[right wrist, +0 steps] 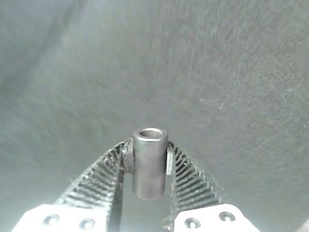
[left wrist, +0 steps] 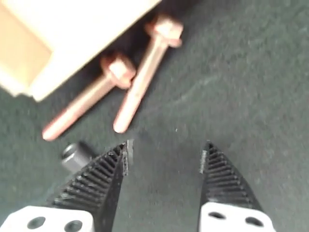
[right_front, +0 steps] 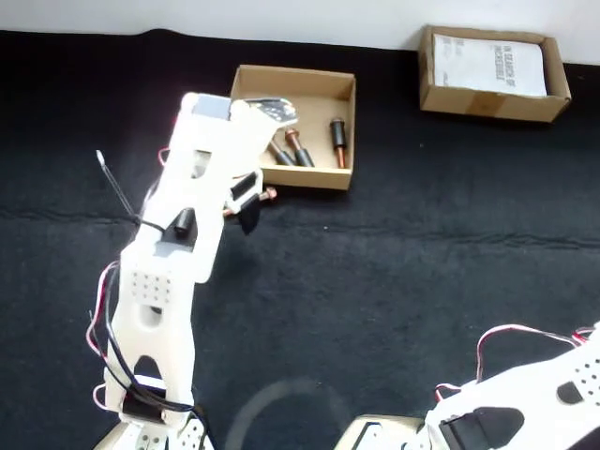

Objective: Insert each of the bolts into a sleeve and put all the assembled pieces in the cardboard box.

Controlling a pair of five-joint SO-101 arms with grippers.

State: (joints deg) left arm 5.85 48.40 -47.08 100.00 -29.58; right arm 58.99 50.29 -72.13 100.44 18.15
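Two copper bolts [left wrist: 145, 77] [left wrist: 89, 99] lie side by side on the black mat, heads against the outer wall of the cardboard box [left wrist: 72, 43]. Just short of their tips my left gripper [left wrist: 167, 147] stands open with nothing between its fingers. A dark sleeve [left wrist: 76, 155] lies beside one finger. In the high view a bolt [right_front: 267, 195] shows at the front wall of the cardboard box [right_front: 309, 178], which holds assembled pieces [right_front: 337, 141]. My right gripper [right wrist: 148, 150] is shut on an upright grey sleeve [right wrist: 149, 162] over bare mat.
A second cardboard box [right_front: 487, 101] with a printed sheet inside stands at the back right. The left arm [right_front: 173, 253] stretches from the front left toward the box. The right arm [right_front: 525, 412] sits at the front right corner. Black mat lies between them.
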